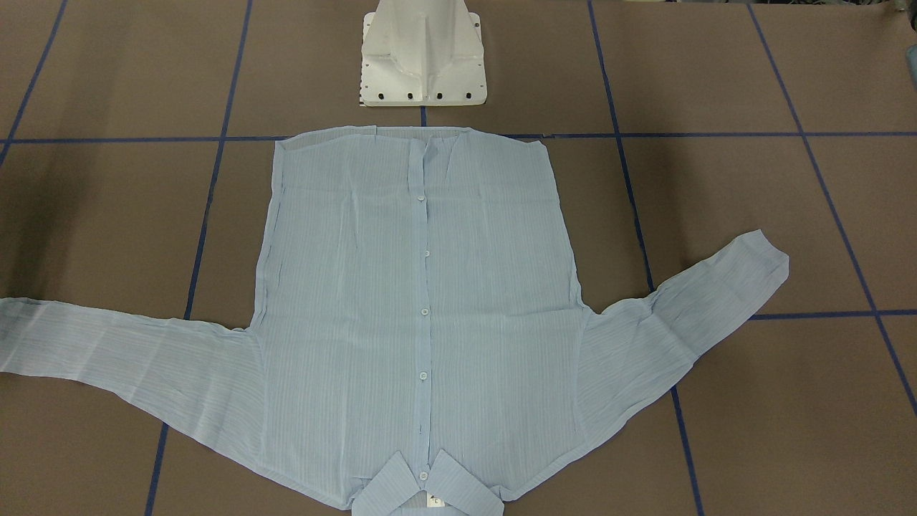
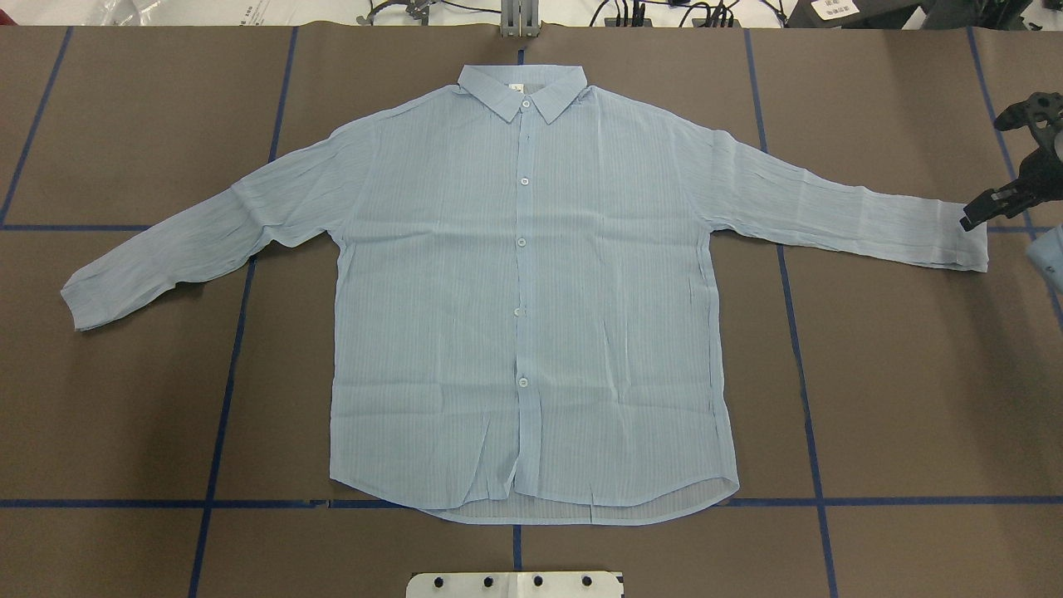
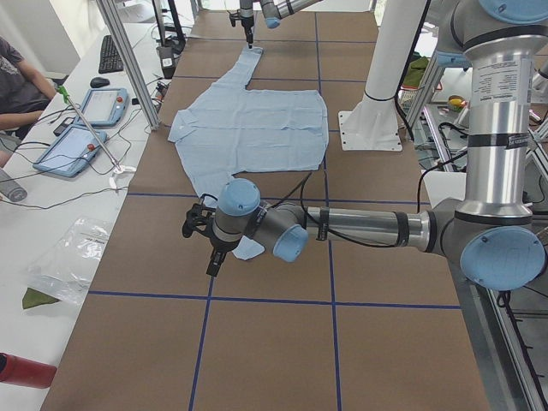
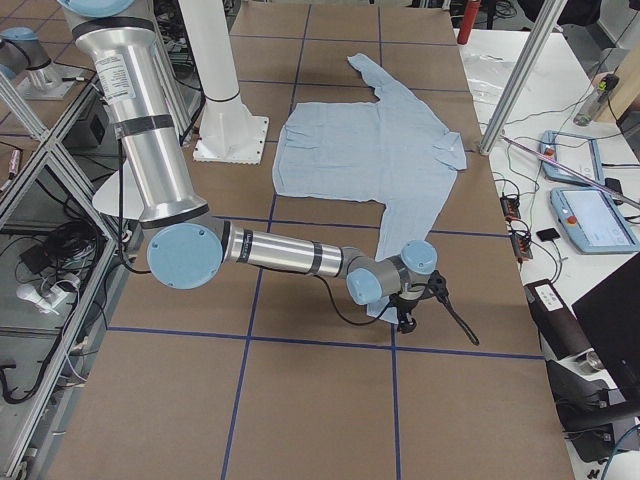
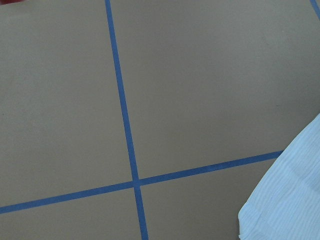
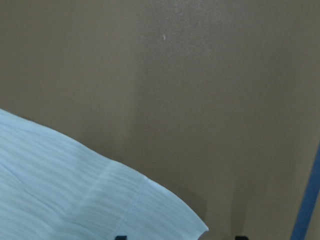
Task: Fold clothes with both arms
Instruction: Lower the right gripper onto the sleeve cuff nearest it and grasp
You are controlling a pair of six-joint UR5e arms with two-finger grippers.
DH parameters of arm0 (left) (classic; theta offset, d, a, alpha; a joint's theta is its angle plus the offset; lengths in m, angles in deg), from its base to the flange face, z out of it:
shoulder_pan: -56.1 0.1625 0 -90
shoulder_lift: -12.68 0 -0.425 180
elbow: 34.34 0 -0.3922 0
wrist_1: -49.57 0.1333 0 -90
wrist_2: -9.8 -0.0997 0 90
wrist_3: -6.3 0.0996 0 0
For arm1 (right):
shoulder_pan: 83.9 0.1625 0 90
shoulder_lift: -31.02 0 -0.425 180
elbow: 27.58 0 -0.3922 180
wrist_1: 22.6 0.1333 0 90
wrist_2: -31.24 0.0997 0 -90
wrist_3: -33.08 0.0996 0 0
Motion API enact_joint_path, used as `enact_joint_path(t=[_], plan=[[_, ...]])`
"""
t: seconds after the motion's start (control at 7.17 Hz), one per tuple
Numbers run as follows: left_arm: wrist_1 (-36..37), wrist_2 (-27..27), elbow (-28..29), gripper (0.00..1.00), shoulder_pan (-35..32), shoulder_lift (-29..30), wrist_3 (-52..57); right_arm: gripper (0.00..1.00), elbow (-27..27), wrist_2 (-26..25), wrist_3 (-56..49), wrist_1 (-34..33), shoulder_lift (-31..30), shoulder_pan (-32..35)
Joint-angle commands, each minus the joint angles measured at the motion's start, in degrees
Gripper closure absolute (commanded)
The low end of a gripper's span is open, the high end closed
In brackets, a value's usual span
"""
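While the pale blue shirt (image 2: 523, 291) lies flat and buttoned on the brown counter (image 2: 897, 374), collar (image 2: 523, 87) toward the far edge and hem near the white pedestal base (image 1: 423, 57), both sleeves stretch out sideways. The right fingers (image 2: 980, 214) hang spread apart at the right cuff (image 2: 967, 245), clasping nothing; whether a tip touches the cloth I cannot tell. The left fingers (image 3: 211, 261) hover just beside the left cuff (image 2: 91, 295), and I cannot tell whether they are released or clenched
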State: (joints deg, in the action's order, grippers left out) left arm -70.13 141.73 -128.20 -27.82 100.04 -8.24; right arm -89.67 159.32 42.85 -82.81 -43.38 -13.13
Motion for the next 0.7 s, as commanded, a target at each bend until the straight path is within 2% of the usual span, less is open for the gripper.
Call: enact_joint_path(t=[0.0, 0.28, 0.56], plan=[[0.0, -0.1, 0.1, 0.00, 0.0, 0.0, 0.0, 0.34, 0.4, -0.8, -0.7, -0.1, 0.1, 0.0], [0.0, -0.1, 0.0, 0.00, 0.1, 0.0, 0.0, 0.38, 2.1, -1.5, -0.7, -0.1, 1.9, 0.0], [0.0, -0.1, 0.0, 0.00, 0.0, 0.0, 0.0, 0.60, 2.8, -1.4, -0.6, -0.1, 2.3, 0.0]])
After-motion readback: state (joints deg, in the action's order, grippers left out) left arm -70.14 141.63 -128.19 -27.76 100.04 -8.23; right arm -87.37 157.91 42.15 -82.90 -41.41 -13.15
